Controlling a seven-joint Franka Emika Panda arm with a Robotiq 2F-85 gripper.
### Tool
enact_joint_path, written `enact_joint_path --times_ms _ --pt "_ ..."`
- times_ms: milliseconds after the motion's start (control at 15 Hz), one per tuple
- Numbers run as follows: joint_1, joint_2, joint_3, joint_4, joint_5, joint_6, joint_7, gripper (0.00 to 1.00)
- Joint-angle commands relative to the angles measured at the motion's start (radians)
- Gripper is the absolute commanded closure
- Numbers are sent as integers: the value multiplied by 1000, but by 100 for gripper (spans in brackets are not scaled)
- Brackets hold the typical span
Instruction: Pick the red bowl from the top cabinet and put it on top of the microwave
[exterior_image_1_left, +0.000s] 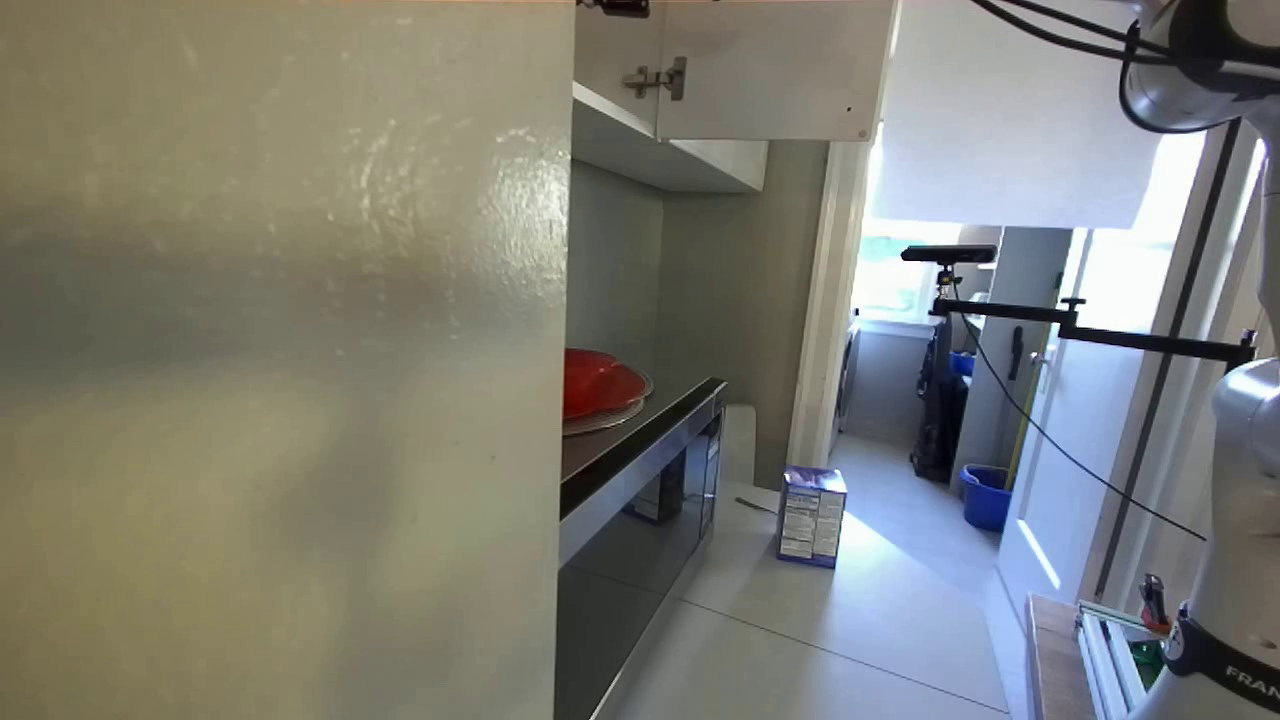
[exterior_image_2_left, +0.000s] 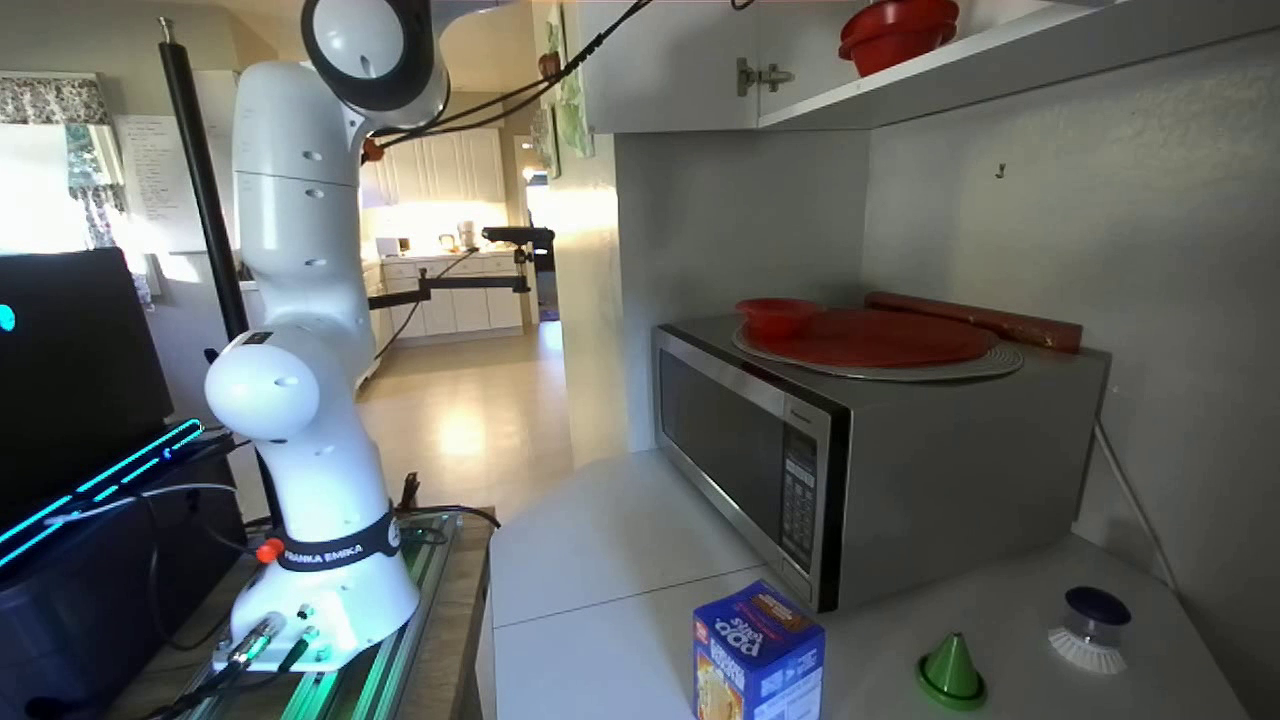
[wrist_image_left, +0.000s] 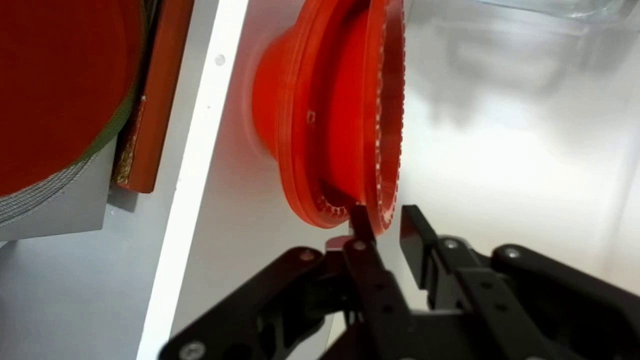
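The white surface carried the microwave, seen in both exterior views. On top of it: mesh tray, red disc on that, red dish at one end of the disc. A reddish bar also lay on the microwave, toward the wall. A blue box stood near the microwave's front, control-panel end, apart from it. Off the microwave's side panel: green cone, then a brush, bristles down. Above the microwave, well clear of it: the cabinet, its door standing wide. On the shelf in there: the red bowl, upright, nested in a lower bowl. The claw was up there too, over the microwave: jaws a narrow gap apart, red bowl's rim between them. The jaw away from the lower bowl showed space to the rim; couldn't tell whether the other touched. The arm stood across from the microwave's front, well apart, upper end out of frame. Farthest from the microwave: a blue bucket.
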Motion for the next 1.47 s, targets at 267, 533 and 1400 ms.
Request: enact_joint_path --times_ms 267,533,1400 --pt "20 60 -2 94 -25 -7 61 79" --pt "32 74 -2 110 -30 -4 62 95" --pt "-4 -6 3 57 110 33 9 99"
